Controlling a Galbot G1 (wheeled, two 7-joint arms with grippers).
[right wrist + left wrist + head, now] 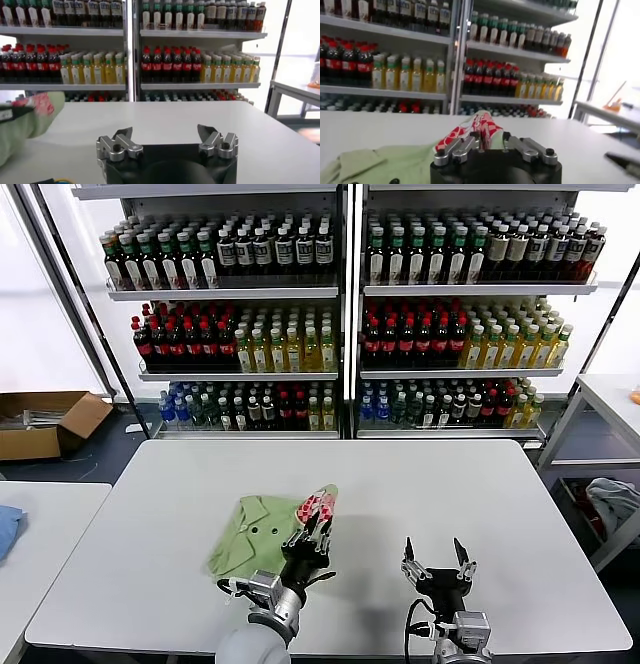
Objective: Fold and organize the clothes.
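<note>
The left gripper (312, 534) sits on the right edge of the green polo shirt (262, 536), jaws starting to open on a raised bit of fabric where the red-and-white patch (319, 504) is. In the left wrist view the patch (470, 131) stands up right between the fingers (461, 148), so it looks like a fold in progress, with that edge lifted to carry across. The shirt itself lies left of centre on the near half of the white table (450, 484), already partly bunched, with its buttons showing.

To do this well, the lifted edge probably wants to travel low and straight over the body of the shirt so the cotton doesn't drag the whole thing sideways. It would then set down flat before letting go.

The right gripper (437, 559) is parked over bare table, well apart from the shirt, jaws wide open and holding nothing.

The tabletop is smooth and plain. Behind it are shelves of bottled drinks (350, 314). A cardboard box (45, 422) sits on the floor to the left, and more tables stand at either side.
</note>
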